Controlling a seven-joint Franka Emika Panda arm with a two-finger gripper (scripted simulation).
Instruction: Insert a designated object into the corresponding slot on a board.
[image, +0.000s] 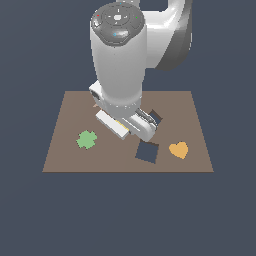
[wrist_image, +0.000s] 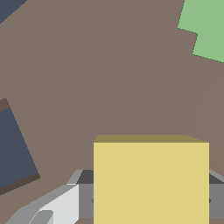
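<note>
Landmark: the brown board, flat on the dark ground, seen whole in the exterior view.

Arm: the white Panda arm stands over the board's middle and hides much of its centre. The gripper is low, near the board surface.

Designated object: the yellow block sits between the grey fingers, which press against its two opposite sides; the grasp looks clenched on the block. In the exterior view only a thin yellow sliver shows under the hand, near the board's middle. Whether the block rests on the board or is raised off it cannot be told.

Slot: the larger dark navy square cut-out lies toward the board's near edge, on the exterior view's right of centre. It is open, nothing in it. The block is apart from it, beside it toward the board's centre. In the wrist view a dark opening with a brown inner wall shows off to one side of the block; which cut-out it is I cannot tell.

Other items on the board:
- smaller dark square cut-out, partly hidden by the hand, farther from the near edge than the slot.
- green clover, toward the board's left in the exterior view.
- orange heart, just beside the slot, toward the board's right edge.
</note>
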